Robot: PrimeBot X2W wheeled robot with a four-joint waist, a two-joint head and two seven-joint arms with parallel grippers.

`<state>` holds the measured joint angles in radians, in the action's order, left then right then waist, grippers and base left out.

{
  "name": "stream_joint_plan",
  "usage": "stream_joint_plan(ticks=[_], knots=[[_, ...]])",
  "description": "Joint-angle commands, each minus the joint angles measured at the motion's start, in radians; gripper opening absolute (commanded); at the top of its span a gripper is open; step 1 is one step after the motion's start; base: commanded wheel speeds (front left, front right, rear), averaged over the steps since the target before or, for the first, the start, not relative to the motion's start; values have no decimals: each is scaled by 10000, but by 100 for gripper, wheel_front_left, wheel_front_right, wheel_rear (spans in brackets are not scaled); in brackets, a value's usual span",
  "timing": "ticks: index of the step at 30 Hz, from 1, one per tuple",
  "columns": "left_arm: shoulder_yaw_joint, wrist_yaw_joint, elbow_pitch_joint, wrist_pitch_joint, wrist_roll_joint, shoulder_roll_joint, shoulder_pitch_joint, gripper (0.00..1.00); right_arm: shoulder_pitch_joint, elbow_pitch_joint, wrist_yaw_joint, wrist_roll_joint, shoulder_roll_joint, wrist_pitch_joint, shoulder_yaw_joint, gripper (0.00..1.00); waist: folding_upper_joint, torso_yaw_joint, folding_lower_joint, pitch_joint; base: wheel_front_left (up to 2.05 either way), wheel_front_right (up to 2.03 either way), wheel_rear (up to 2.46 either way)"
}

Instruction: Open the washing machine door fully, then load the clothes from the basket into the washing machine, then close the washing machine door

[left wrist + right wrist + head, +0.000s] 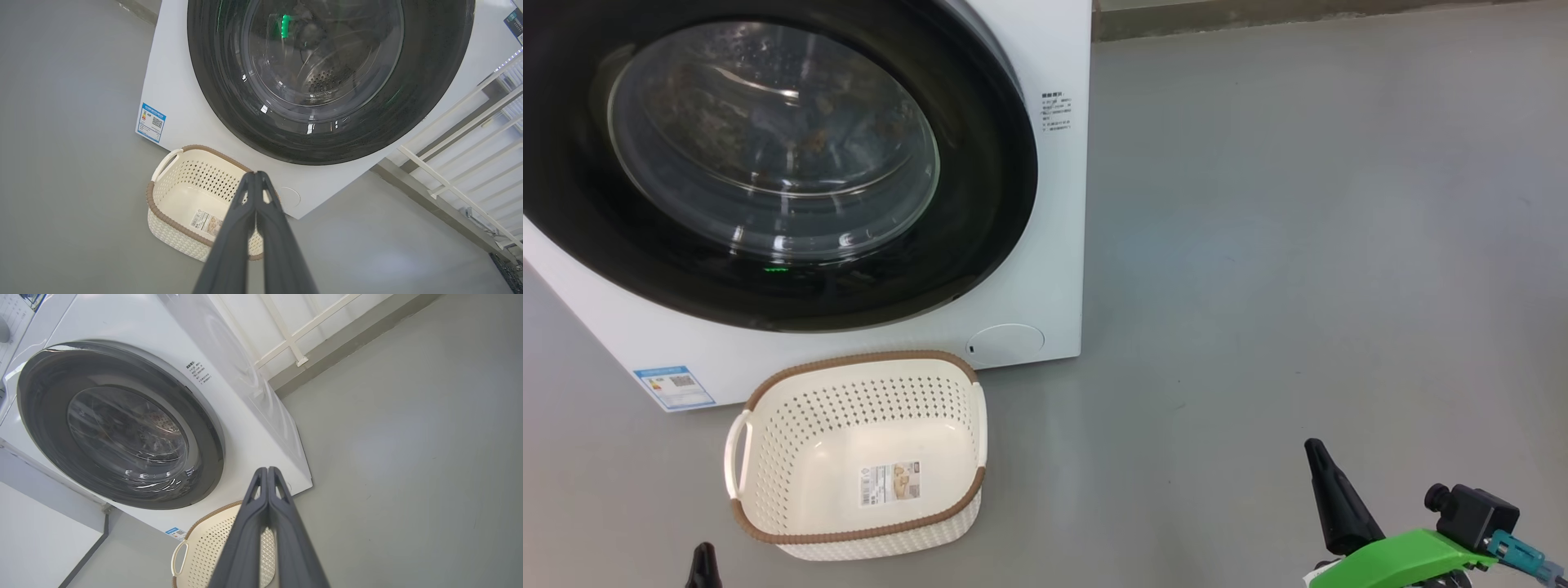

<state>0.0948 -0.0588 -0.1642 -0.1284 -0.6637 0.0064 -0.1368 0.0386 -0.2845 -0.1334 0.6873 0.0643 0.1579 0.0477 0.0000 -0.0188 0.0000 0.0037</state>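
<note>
Head view: round glossy black-rimmed glass door [776, 216] closed on the white front-loading washing machine [1058, 245]; cream perforated plastic basket [792, 400] empty before it, brownish clothes [792, 135] dim behind the glass. Left wrist view: left claw [255, 176] clenched, empty. Right wrist view: right claw [267, 470] likewise. Task seems complete.

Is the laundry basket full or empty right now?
Empty: the basket shows its bare bottom and the label there, with no fabric inside.
</note>
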Motion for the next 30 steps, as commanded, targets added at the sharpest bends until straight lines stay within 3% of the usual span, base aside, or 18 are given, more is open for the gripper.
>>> stream_joint_plan(ticks=[1,30], knots=[[115,-120,139,70,-399,217,426,0,372,293,9,423,97,-81,-32,0,0,6,0,0,0,0,0],[141,-326,-187,877,-3509,293,1121,0,469,338,15,3574,127,-860,-420,0,0,68,0,-2,0,0,0]])
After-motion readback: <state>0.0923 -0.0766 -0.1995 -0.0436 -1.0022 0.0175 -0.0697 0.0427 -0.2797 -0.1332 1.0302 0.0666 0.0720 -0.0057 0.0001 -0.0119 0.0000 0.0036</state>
